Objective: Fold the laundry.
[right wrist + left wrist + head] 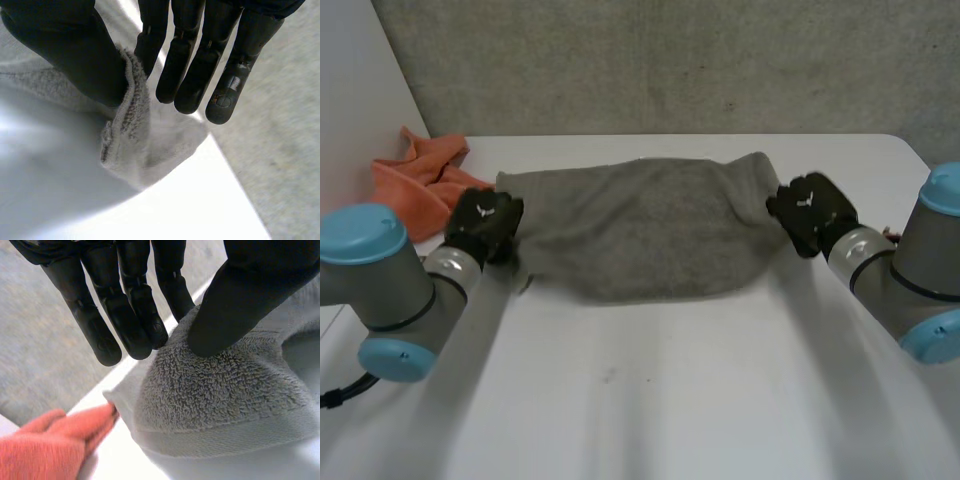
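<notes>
Grey terry towel (pixel 650 235), held up by both hands in a rumpled band over the far half of the table (pixel 650 400), its long edges uneven and its near edge bulging toward the robot. The left robot hand (pixel 485 222) is at the towel's left end. In the left wrist view its thumb (pixel 235 305) bears down on the looped pile and pinches the hemmed corner against nearly straight fingers (pixel 125 325). The right robot hand (pixel 808 212) is at the towel's right end, where the thumb (pixel 65 50) clamps the raised hem against the nearest finger (pixel 150 45). The rest of that corner droops below the hand.

Handling, by judgement: the cloth is soft, limp and light. It will sag between the two holds and has no stiffness to keep an edge straight, though the pile should resist slipping. The stitched hems at the end corners are the firmest places to grip, and both holds are already there. Matched motion of the two ends should keep the fold square.

The table is smooth, white and bare on the robot's side of the towel. An orange cloth (pixel 420 180) lies bunched just beyond the towel's left end, close to it but not visibly touching. The head view and both wrist views show grey floor (pixel 280 150) past the table edge.
</notes>
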